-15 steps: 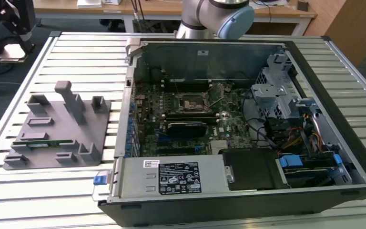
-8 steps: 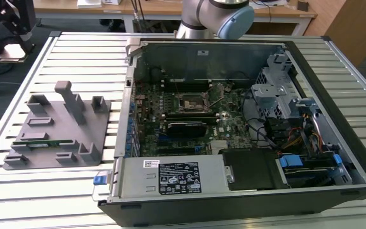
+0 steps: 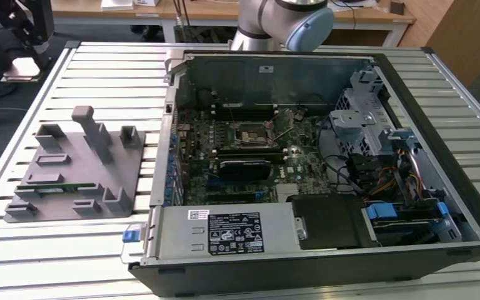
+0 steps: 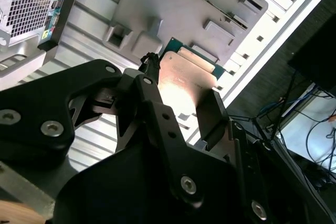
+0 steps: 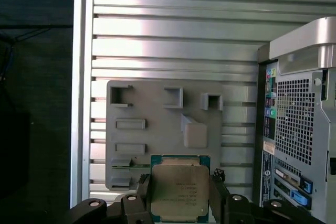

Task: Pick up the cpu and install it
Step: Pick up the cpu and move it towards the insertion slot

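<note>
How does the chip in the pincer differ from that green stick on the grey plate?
The cpu is square with a silvery top; the memory stick is long, thin and green. The cpu is held up in the pincer; the memory stick lies in the grey fixture. Both show green board.

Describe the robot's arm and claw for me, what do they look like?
The arm is a smooth silver-grey tube with a rounded pale blue cap at its joint. In the second wrist view the claw is matte black: flat angular link plates pinned with shiny silver screws, ending in two slim black fingers.
</note>
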`<state>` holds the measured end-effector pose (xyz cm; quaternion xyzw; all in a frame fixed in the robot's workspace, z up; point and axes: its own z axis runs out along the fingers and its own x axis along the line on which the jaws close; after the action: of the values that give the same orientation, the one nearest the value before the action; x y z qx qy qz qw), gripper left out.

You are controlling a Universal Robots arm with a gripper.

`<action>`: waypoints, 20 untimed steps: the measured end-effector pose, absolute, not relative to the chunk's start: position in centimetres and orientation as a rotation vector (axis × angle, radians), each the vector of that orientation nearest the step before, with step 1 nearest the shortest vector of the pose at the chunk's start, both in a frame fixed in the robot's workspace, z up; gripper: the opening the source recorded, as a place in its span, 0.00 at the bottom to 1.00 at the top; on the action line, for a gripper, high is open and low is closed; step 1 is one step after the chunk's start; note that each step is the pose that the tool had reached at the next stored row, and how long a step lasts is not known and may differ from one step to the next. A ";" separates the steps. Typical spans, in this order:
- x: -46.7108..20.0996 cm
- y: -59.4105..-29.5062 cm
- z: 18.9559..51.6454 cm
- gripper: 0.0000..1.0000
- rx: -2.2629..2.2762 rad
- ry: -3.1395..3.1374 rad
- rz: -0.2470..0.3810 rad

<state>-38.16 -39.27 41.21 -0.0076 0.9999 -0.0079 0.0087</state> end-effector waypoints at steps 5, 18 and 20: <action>-37.6 -39.3 41.2 0.53 -0.024 3.124 -0.024; -36.5 -39.3 41.2 0.53 -0.024 3.124 -0.024; -36.3 -39.3 41.2 0.53 -0.024 3.124 -0.024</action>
<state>-36.29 -39.27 41.21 -0.0076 0.9999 -0.0077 0.0087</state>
